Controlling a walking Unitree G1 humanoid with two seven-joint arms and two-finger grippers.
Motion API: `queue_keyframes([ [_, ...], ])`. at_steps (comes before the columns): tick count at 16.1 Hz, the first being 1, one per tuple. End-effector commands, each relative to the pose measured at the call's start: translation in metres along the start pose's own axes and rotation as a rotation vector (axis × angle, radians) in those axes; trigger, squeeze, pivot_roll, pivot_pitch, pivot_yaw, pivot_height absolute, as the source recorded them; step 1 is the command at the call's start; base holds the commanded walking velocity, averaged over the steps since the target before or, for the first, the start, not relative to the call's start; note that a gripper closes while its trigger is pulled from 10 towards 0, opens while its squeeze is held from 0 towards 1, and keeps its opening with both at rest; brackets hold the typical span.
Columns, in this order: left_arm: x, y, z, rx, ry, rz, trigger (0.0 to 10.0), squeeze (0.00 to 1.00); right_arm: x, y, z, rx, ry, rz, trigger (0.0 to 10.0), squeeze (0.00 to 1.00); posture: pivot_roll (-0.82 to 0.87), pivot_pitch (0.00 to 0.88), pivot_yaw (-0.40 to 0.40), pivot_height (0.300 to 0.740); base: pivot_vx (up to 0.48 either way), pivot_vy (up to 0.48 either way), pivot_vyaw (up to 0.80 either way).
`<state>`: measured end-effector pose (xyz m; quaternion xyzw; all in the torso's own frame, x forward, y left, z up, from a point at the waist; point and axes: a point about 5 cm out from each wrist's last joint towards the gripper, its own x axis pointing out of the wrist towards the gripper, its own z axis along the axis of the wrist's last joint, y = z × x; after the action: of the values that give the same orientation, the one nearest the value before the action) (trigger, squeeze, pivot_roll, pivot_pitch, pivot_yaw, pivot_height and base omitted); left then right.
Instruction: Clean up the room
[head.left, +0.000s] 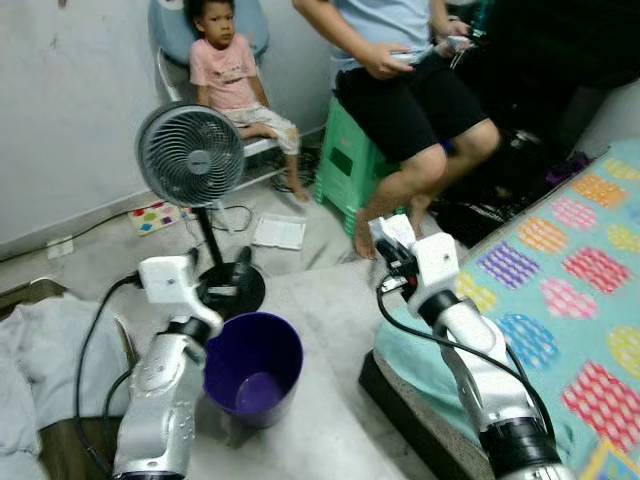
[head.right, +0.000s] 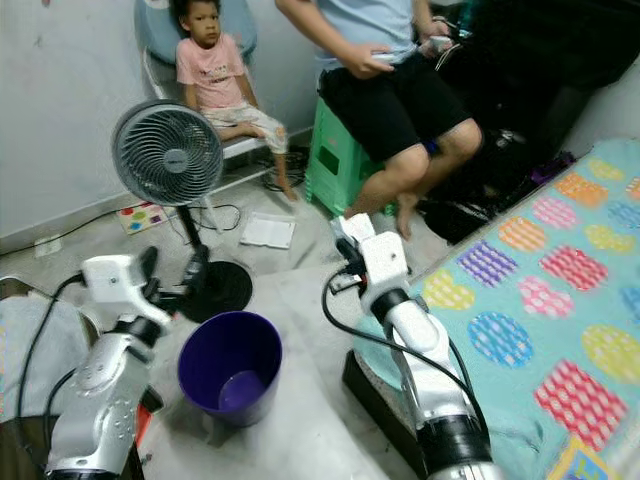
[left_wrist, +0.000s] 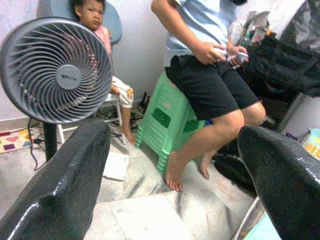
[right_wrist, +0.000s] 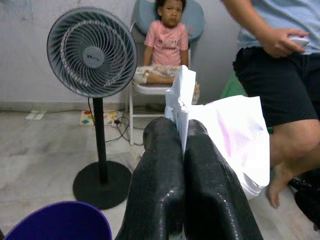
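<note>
Paper and right gripper: the crumpled white paper (right_wrist: 227, 135) sits pinched between the two black fingers (right_wrist: 155, 185) of the right gripper (right_wrist: 181, 131), sticking out past the fingertips and hanging off to one side of them.
Right gripper state: fingers pressed together with the paper's edge clamped in the seam; nothing else touches them.
Right gripper place: raised over the floor, just beside the near corner of the mattress (head.left: 560, 270) with its coloured patches, well apart from the bucket.
Paper's lie: one thin folded edge stands up along the line of the fingers; the wider sheet spreads away sideways and sags. Its long axis cannot be told.
Left gripper state: fingers (left_wrist: 65, 190) spread wide apart, holding nothing.
Left gripper place: left gripper (head.left: 238, 268) held up above the far rim of the bucket, close to the fan's round base.
Bucket: a purple bucket (head.left: 255, 368) stands upright on the pale floor between the two arms, nearer the left arm, mouth open upward.
Fan: a grey standing fan (head.left: 190, 155) on a black pole, beyond the bucket.
People: a child (head.left: 232, 75) sits on a chair against the wall; a person in black shorts (head.left: 405, 95) sits on a green stool (head.left: 345, 165).
Floor: a white flat item (head.left: 278, 232) lies near the chair.
</note>
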<state>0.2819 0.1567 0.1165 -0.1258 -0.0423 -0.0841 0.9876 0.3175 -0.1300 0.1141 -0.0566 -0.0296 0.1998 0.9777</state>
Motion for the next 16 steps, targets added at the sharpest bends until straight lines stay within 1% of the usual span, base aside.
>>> queue_keyframes([
  [1,-0.0012,0.002,-0.0005,0.016,0.017,0.005,10.0,0.0,0.0024,0.0045,0.0062,-0.012,-0.018,0.015,10.0,0.0,-0.04,0.016,0.019,0.74,0.0,0.0,0.8],
  [4,-0.0027,0.0018,-0.0013,0.016,0.029,-0.007,10.0,0.0,-0.0007,0.0063,0.0038,0.003,-0.01,0.013,10.0,0.0,-0.04,0.023,0.024,0.74,0.0,0.0,0.8],
  [8,-0.0038,-0.0004,-0.0034,0.011,0.04,-0.017,10.0,0.0,-0.0024,0.0061,0.004,0.012,-0.008,0.008,10.0,0.0,-0.04,0.026,0.023,0.74,0.0,0.0,0.0],
  [10,-0.0038,-0.0037,-0.0029,-0.013,0.037,-0.047,10.0,0.0,-0.0024,0.0065,0.004,0.019,-0.007,0.009,10.0,0.0,-0.04,0.026,0.023,0.74,0.0,0.0,0.0],
  [13,-0.0043,-0.0017,-0.0025,-0.003,0.04,-0.036,10.0,0.0,-0.0018,0.0086,0.0047,0.031,-0.009,0.017,10.0,0.0,-0.04,0.021,0.018,0.74,0.0,0.0,0.0],
  [14,-0.0037,-0.0013,-0.0022,0.0,0.042,-0.035,10.0,0.0,-0.0009,0.0094,0.0057,0.008,-0.008,0.023,10.0,0.0,-0.03,0.022,0.019,0.74,0.0,0.0,0.0],
  [16,-0.0028,-0.0021,-0.0018,0.0,0.041,-0.042,10.0,0.0,-0.0003,0.0099,0.0059,0.009,-0.008,0.024,10.0,0.0,-0.03,0.027,0.017,0.74,0.0,0.0,0.0],
])
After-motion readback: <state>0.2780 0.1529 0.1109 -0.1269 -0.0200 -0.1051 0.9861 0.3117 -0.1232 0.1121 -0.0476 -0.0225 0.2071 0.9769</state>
